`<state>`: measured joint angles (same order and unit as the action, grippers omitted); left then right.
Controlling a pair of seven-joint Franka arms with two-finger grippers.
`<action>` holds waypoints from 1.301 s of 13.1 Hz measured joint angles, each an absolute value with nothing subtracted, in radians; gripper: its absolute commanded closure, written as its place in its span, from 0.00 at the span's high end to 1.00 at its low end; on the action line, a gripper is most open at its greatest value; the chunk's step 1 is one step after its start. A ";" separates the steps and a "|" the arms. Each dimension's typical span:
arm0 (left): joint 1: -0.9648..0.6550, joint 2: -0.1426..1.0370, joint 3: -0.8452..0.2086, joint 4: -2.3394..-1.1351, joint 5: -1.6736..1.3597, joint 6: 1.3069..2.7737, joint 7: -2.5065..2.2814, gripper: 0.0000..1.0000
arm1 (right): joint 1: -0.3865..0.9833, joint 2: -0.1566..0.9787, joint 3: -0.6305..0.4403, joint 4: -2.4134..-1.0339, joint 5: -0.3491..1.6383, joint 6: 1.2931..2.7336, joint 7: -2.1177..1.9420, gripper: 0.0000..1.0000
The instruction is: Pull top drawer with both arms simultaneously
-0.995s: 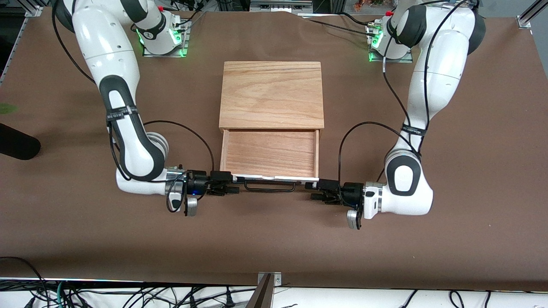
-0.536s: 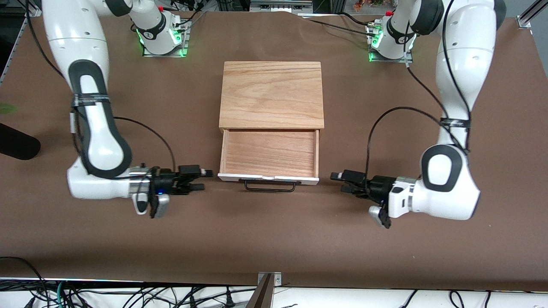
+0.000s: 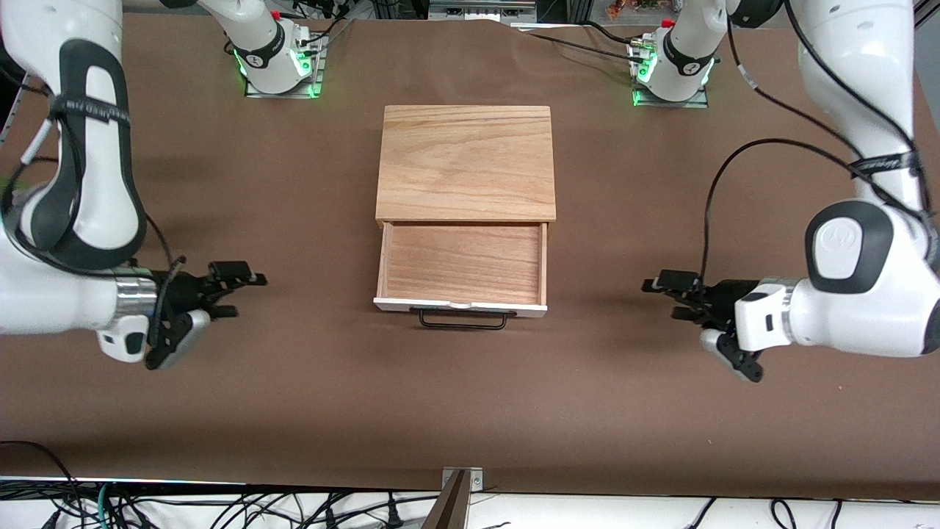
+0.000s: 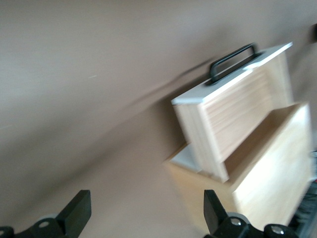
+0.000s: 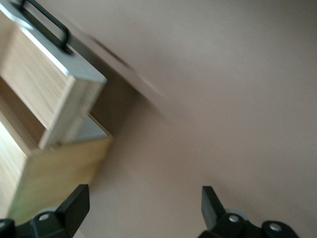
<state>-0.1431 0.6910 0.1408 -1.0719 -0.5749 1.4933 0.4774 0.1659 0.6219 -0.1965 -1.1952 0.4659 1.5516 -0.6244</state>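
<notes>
The top drawer [image 3: 463,263] stands pulled out of the light-wood cabinet [image 3: 465,162], empty, with its white front panel [image 3: 460,306] and black wire handle [image 3: 463,321] nearest the front camera. My right gripper [image 3: 246,292] is open and empty over the bare table toward the right arm's end, apart from the drawer. My left gripper [image 3: 659,297] is open and empty over the table toward the left arm's end. The drawer also shows in the left wrist view [image 4: 233,109] and in the right wrist view [image 5: 44,84], away from both grippers [image 4: 147,210] [image 5: 144,206].
A brown mat [image 3: 470,411] covers the table. The green-lit arm bases [image 3: 283,70] [image 3: 668,73] stand along the edge farthest from the front camera. A dark object [image 3: 29,250] lies at the right arm's end. Cables [image 3: 220,507] hang below the near edge.
Both grippers have let go of the drawer front's corners and drawn away sideways toward their own ends of the table. The drawer stays pulled out.
</notes>
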 measured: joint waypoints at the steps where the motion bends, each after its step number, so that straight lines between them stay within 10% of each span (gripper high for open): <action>1: -0.144 0.660 0.140 -1.072 -0.493 1.492 0.477 1.00 | 0.170 0.590 -0.197 -1.195 0.385 1.516 -0.573 1.00; 7: -0.148 0.485 0.141 -1.072 -0.112 1.487 0.477 1.00 | 0.205 0.493 -0.203 -1.223 0.085 1.309 -0.334 1.00; 17: -0.145 0.287 0.135 -1.186 0.025 1.381 0.063 1.00 | 0.032 0.045 -0.082 -1.738 -0.045 1.522 -0.226 1.00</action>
